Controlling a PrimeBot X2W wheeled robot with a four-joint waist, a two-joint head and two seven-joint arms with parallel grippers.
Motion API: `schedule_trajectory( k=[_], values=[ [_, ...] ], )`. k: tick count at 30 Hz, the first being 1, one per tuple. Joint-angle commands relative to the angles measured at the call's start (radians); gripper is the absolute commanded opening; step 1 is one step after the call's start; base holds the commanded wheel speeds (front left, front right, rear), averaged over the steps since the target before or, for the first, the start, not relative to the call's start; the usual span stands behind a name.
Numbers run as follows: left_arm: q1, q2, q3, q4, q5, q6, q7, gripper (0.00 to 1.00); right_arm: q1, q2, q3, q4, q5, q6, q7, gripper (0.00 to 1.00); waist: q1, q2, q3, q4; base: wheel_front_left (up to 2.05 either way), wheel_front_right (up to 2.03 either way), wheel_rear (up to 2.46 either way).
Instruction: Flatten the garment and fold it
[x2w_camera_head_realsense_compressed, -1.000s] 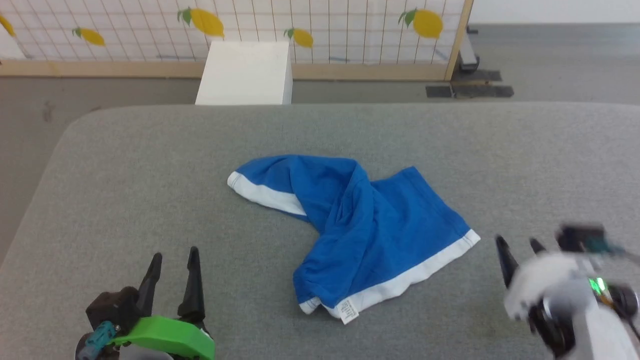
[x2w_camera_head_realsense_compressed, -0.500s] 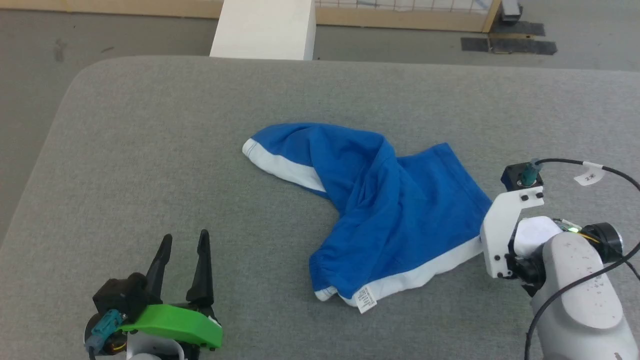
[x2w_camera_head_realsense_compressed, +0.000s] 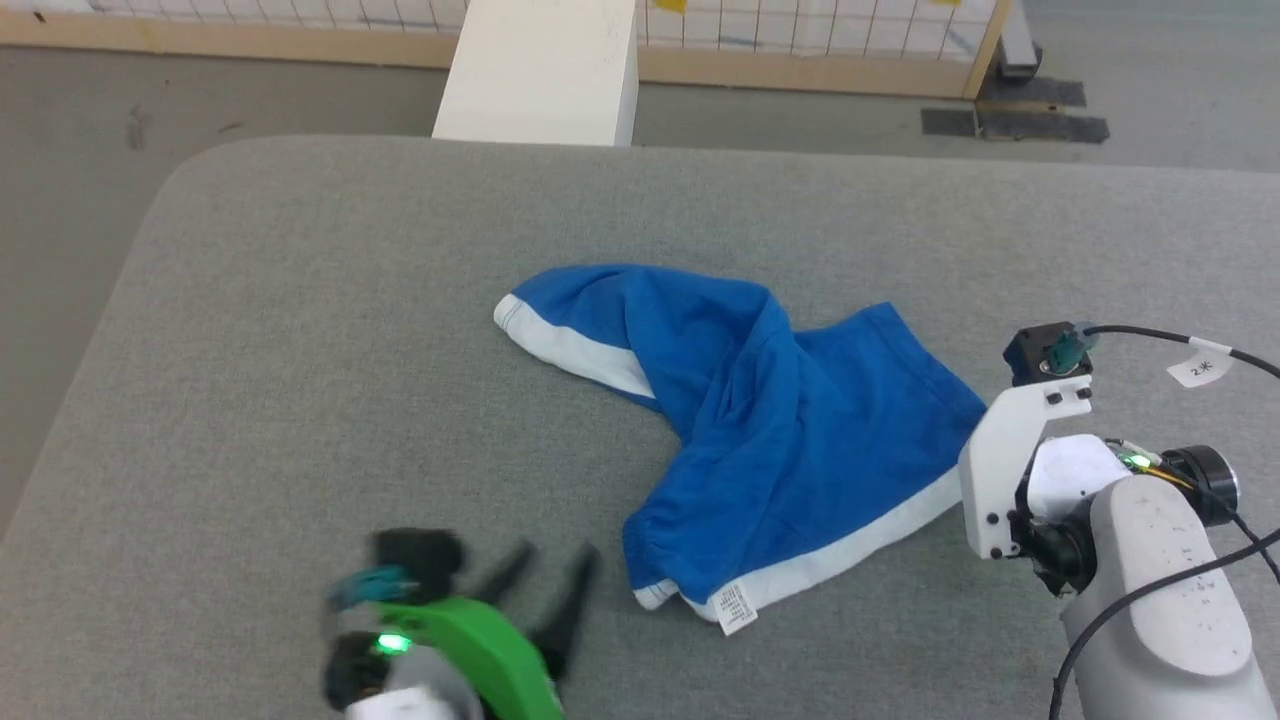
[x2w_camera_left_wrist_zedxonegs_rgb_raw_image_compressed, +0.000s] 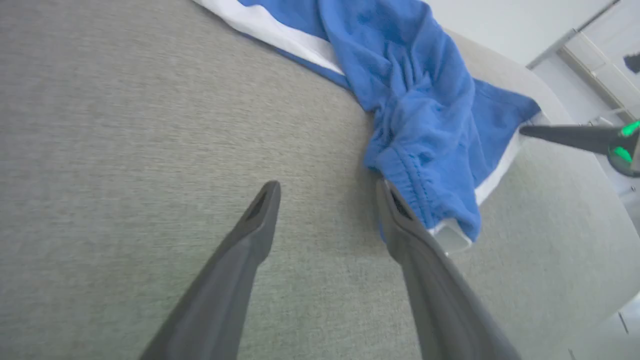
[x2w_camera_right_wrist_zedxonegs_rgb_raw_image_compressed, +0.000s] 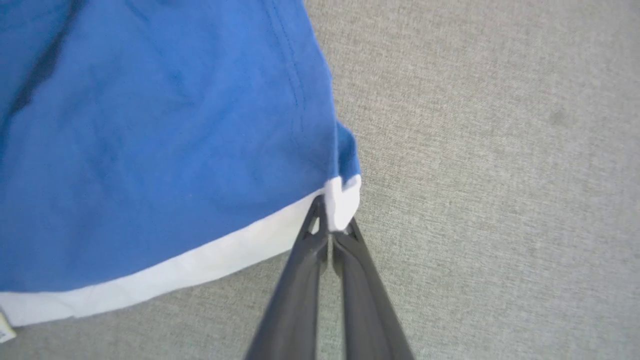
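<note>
Two-arm layout, head view: the garment (x2w_camera_head_realsense_compressed: 780, 440) lies crumpled on the grey padded table (x2w_camera_head_realsense_compressed: 300, 350). It spreads up and away from its small white tag (x2w_camera_head_realsense_compressed: 737, 607), which sits on its near edge.
Long axis, head view: the white trim band (x2w_camera_head_realsense_compressed: 850, 540) runs from the tag to the right and away, ending at the corner under the right arm's white wrist bracket (x2w_camera_head_realsense_compressed: 1005, 460). A second banded leg (x2w_camera_head_realsense_compressed: 570, 350) reaches away and to the left of the tag.
Left side, head view: the left gripper (x2w_camera_head_realsense_compressed: 558, 560) is blurred and sits just left of the tag, its fingers aimed at the near corner.
Jaws, left wrist view: they stand apart with nothing between them. One finger (x2w_camera_left_wrist_zedxonegs_rgb_raw_image_compressed: 400, 220) is just beside the gathered blue edge (x2w_camera_left_wrist_zedxonegs_rgb_raw_image_compressed: 415, 190); whether it touches cannot be told.
Other arm, left wrist view: the right gripper (x2w_camera_left_wrist_zedxonegs_rgb_raw_image_compressed: 530, 131) meets the band at the end farthest from the tag.
Jaws, right wrist view: they are pressed together, pinching the band's white corner. From there the band trails back toward the tag, a scrap of which shows at the picture's edge.
Nearer arm: the left arm is much nearer the tag's corner.
Judged next move: the left fingers probably need to reach the short way to the corner beside the tag and close on it. Both ends of the band would then be held, and it could be pulled straight.
</note>
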Motion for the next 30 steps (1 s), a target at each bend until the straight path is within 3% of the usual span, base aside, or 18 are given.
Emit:
schedule_trajectory(
  k=[1,4,13,14,15,23,30],
  values=[
    [-0.038,0.030,-0.108,-0.065,-0.016,-0.025,0.227,1.00,0.025,0.000,-0.003,-0.020,0.016,-0.001,-0.002,0.00,0.0000,0.0000,-0.018,-0.007,0.00,0.00,0.00],
    [-0.074,0.040,-0.151,-0.083,-0.004,-0.033,0.299,1.00,0.035,0.000,0.002,-0.030,0.026,-0.001,0.000,0.00,0.0000,0.0000,-0.012,-0.012,0.00,0.00,0.00],
    [-0.144,0.014,-0.199,0.073,0.015,-0.041,0.324,0.98,0.043,0.000,0.020,-0.044,0.048,-0.001,-0.005,0.00,0.0000,0.0000,0.007,-0.049,0.00,0.00,0.00],
    [-0.146,0.009,-0.197,0.078,0.008,-0.043,0.315,0.70,0.043,0.000,0.019,-0.046,0.050,-0.001,-0.007,0.00,0.0000,0.0000,0.008,-0.051,0.00,0.00,0.00],
    [-0.150,0.004,-0.193,0.079,0.003,-0.046,0.297,0.00,0.042,0.000,0.018,-0.048,0.050,-0.001,-0.009,0.00,0.0000,0.0000,0.008,-0.053,0.00,0.00,0.00],
    [-0.153,0.032,-0.158,0.026,-0.041,-0.060,0.247,0.00,0.044,0.000,0.014,-0.065,0.077,-0.001,-0.024,0.00,0.0000,0.0000,-0.014,-0.056,0.00,0.00,0.00],
    [-0.252,0.087,-0.037,-0.125,-0.134,-0.062,0.278,0.00,-0.028,0.000,-0.040,-0.175,0.328,-0.001,-0.006,0.00,0.0000,0.0000,-0.064,-0.046,0.00,0.00,0.00]
  ],
)
